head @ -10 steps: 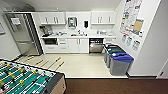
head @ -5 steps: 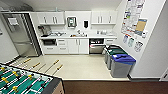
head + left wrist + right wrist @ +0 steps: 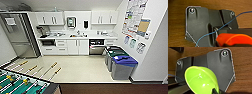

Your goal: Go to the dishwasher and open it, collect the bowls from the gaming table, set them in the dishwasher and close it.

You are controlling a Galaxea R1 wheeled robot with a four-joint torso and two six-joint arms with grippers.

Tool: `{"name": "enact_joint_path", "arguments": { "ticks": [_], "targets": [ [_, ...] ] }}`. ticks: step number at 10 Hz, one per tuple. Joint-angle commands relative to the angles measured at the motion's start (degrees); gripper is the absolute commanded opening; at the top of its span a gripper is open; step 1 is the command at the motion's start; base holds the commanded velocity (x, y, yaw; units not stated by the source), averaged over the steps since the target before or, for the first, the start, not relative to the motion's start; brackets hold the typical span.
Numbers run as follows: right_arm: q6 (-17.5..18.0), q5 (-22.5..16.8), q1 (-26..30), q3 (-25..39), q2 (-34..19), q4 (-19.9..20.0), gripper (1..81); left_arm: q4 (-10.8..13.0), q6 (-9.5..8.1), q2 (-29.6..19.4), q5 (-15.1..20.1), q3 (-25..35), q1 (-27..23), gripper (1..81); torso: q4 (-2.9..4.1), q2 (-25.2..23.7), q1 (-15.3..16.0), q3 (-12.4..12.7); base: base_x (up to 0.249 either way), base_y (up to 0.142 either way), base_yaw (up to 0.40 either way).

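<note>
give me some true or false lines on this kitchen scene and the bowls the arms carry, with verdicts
1. The dishwasher sits under the counter, right of the white cabinet doors. True.
2. The bowl in the right wrist view is blue. False: the bowl there is yellow-green.
3. An orange bowl shows in the left wrist view. True.
4. The bins stand against the left wall. False: they stand along the right wall, under the posters.
5. The football table is at the lower left of the head view. True.
6. The yellow-green bowl lies upside down. False: its shiny hollow faces the camera.
</note>
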Motion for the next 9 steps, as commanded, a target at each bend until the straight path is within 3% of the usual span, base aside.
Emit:
{"name": "enact_joint_path", "arguments": {
  "ticks": [1, 3, 9],
  "targets": [
    [0.1, -3.0, 2.1, 0.0, 0.0, -0.6, 1.0, -0.2, -0.17, -0.9, 2.3, 0.3, -1.6, 1.0, 0.00, 0.0, 0.0, 2.3, 0.163, 0.000, 0.000],
    [0.1, -3.0, 2.1, 0.0, -0.1, -0.6, 1.0, -0.3, -0.17, -1.0, 2.3, 0.3, -1.6, 1.0, 0.00, 0.0, 0.0, 3.7, 0.164, 0.000, 0.000],
    [0.1, -3.0, 2.1, 0.0, -0.1, -0.6, 1.0, -0.2, -0.17, -1.0, 2.3, 0.4, -1.6, 1.0, 0.00, -0.1, 0.0, 3.3, 0.163, 0.000, 0.000]
  ]
}}
